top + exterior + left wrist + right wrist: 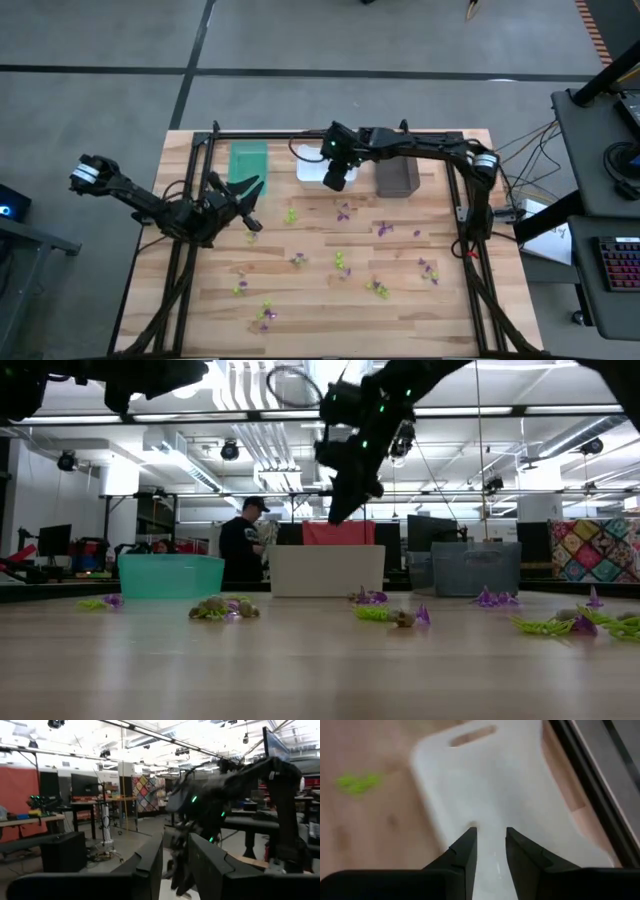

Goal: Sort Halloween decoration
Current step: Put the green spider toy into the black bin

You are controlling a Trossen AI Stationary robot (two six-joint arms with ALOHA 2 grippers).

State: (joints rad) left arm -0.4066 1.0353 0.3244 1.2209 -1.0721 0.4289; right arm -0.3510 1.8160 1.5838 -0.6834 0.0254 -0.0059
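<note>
My right gripper (489, 836) hangs directly over the white bin (520, 785), fingers slightly parted with nothing between them, so I lift clear before swinging out to the Halloween decoration (340, 262) scattered on the table (300, 300) in front of the bins, left gripper (243, 192) idle.

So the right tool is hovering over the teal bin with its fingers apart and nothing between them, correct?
Not quite. The right tool is over the white bin, not the teal bin; the high view and the right wrist view both show this. The rest holds: its fingers stand apart with nothing between them.
</note>
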